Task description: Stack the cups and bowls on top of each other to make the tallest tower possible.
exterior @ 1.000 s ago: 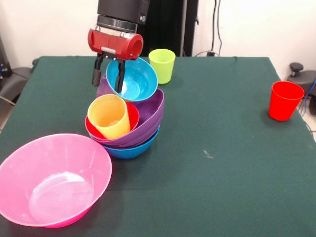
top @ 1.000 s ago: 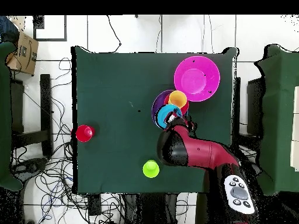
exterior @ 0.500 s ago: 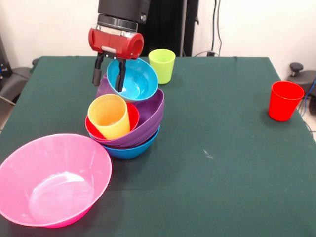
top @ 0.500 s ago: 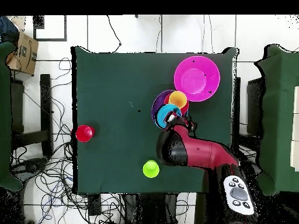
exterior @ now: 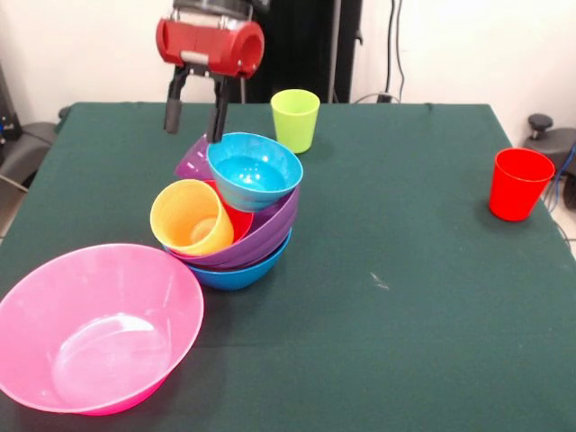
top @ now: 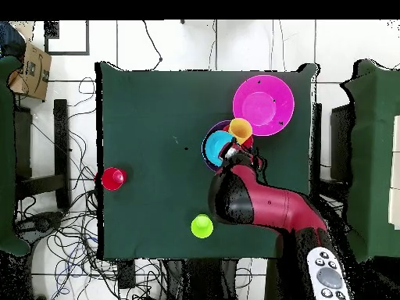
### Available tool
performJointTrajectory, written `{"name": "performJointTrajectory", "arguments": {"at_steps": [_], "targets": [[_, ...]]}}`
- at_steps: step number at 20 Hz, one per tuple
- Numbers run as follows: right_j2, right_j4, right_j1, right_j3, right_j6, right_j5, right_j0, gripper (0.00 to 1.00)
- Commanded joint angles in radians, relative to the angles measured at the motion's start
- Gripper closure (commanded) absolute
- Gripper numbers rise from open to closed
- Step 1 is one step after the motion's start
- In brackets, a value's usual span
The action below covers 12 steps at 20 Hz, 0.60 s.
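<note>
Green cloth covers the counter, and white wall is seen behind it. Left of centre in the front view the tower is found — a blue bowl at the bottom, a purple bowl nested in it, and a small red bowl inside that. A yellow cup is tipped on its side in the red bowl, mouth turned toward the camera. A light blue bowl is perched upright on top, toward the back. The pincer is held above and just behind that bowl, its two black fingers spread apart, nothing gripped. A big pink bowl is set on the cloth at the front left, just beside the tower. A lime green cup is stood upright behind the tower — a red cup is placed well apart at the right edge.
</note>
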Motion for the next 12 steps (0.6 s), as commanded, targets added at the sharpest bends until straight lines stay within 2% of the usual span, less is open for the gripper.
{"name": "performJointTrajectory", "arguments": {"at_steps": [1, 6, 12], "targets": [[0.145, 0.052, -0.082, 0.076, 0.072, 0.173, -0.024, 0.00], [0.200, 0.079, -0.135, 0.102, 0.046, 0.224, -0.063, 0.00], [0.203, 0.086, -0.149, 0.116, 0.043, 0.231, -0.062, 0.00]]}}
